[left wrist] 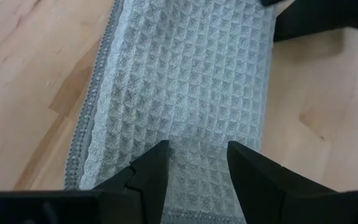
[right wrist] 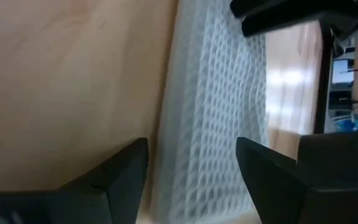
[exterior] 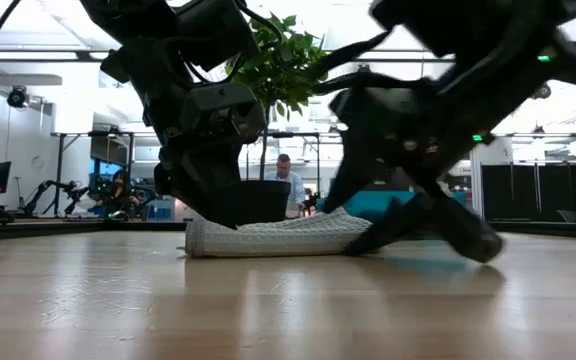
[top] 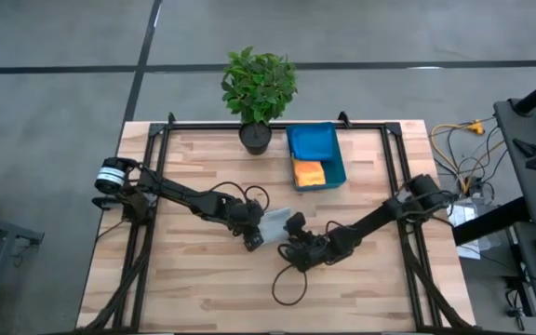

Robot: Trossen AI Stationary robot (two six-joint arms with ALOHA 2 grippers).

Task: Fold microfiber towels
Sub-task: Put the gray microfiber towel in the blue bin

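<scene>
A pale grey waffle-weave towel [top: 275, 221] lies folded into a narrow, thick strip flat on the table's middle [exterior: 268, 237]. My left gripper [top: 254, 234] is open at the strip's left end, its fingers pointing down over the cloth [left wrist: 197, 168]. My right gripper [top: 294, 228] is open at the strip's right end, low by the table [exterior: 418, 225], with the cloth's edge between its fingers [right wrist: 191, 168]. An orange towel [top: 309, 173] lies in the teal bin [top: 335, 149]. The blue towel lies there too; the lime green towel does not show. My left gripper stands with open fingers [left wrist: 157, 171] over the grey towel's end [left wrist: 194, 155], coming from above; I cannot tell whether they touch the cloth. My right gripper comes in low from the table's right, fingers [right wrist: 126, 171] either side of the towel's long edge [right wrist: 197, 143]; I cannot tell whether they touch it.
A potted plant [top: 257, 93] stands at the table's far edge, left of the bin. A black cable loop [top: 287, 284] lies on the wood near my right arm. Bare wood lies toward the near edge [top: 203, 298]. A person sits in the room beyond the table [exterior: 286, 180].
</scene>
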